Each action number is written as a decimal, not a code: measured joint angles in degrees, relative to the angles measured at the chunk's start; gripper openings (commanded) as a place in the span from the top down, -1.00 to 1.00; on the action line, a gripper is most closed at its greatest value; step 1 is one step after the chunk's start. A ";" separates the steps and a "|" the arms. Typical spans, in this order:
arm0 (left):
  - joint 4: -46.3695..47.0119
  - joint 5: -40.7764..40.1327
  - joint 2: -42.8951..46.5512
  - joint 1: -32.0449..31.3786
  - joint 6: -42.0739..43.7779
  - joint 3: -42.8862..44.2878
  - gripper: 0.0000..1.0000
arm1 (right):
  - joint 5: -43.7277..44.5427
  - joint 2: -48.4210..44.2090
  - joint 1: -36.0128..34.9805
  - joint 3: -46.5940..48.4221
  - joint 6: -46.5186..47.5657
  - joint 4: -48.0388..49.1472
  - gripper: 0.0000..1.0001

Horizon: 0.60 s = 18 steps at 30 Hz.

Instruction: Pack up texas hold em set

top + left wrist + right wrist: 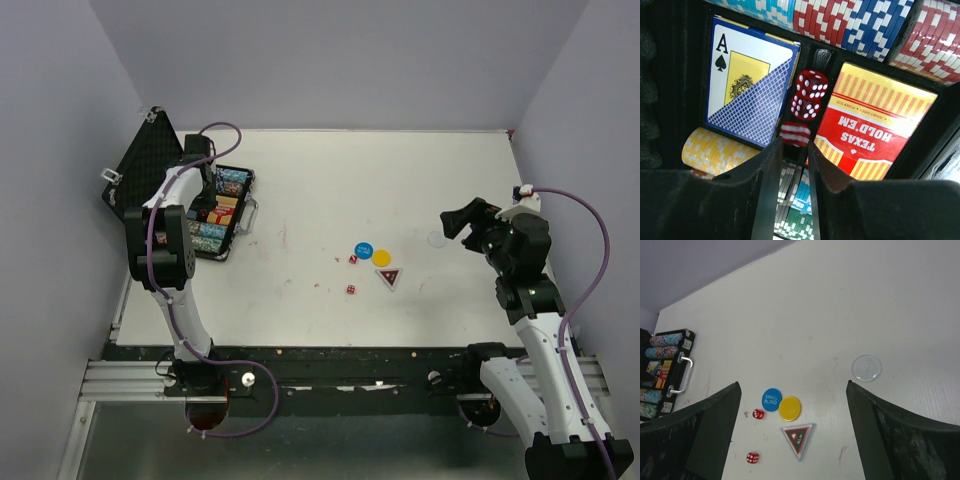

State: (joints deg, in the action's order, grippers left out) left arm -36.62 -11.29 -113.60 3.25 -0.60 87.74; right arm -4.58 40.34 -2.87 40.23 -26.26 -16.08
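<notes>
Closest to the arm bases on the white table (420, 170) lies a small red die (351, 289). Just beyond it and to the right is a dark triangular token with a pale rim (388, 277). A second loose red die (352, 259) sits just beside a round blue disc marked SMALL BLIND (363, 251), and a round yellow disc (382, 257) touches that disc's right edge. Farther right, well apart from this group, lies a clear round disc (437, 239).

The right gripper (455, 220) hangs over the table beside the clear disc, its jaws spread wide and holding nothing.

At the far left stands the small black hinged case (687, 75), open, with its egg-crate foam lid (148, 165) tilted back. The left gripper (795, 147) reaches down into the tray. Its jaws are a narrow gap apart, and a blurred red die (795, 134) sits just past the fingertips. Whether the pads touch it cannot be told.

Two more red dice (807, 95) sit stacked in the centre slot. On one side of the slot is a blue-backed card deck showing the ace of spades (747, 85), and on the other a red TEXAS HOLD'EM card box (875, 125). Rows of multicoloured chips (865, 20) line the tray's edges.
</notes>
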 measured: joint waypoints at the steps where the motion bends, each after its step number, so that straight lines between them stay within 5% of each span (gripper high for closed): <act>1: 0.00 -0.02 0.00 0.00 0.00 0.00 0.22 | 0.00 0.00 0.00 0.00 0.02 0.02 -0.87; 18: 0.57 -0.09 0.35 -0.59 0.00 -0.13 0.16 | 0.00 0.00 0.00 0.00 0.20 0.00 -0.87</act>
State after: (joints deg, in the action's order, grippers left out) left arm -36.05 -11.38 -113.25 2.66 -0.60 87.61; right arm -4.58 40.34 -2.87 40.23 -26.06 -16.08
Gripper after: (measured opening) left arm 0.417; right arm 0.937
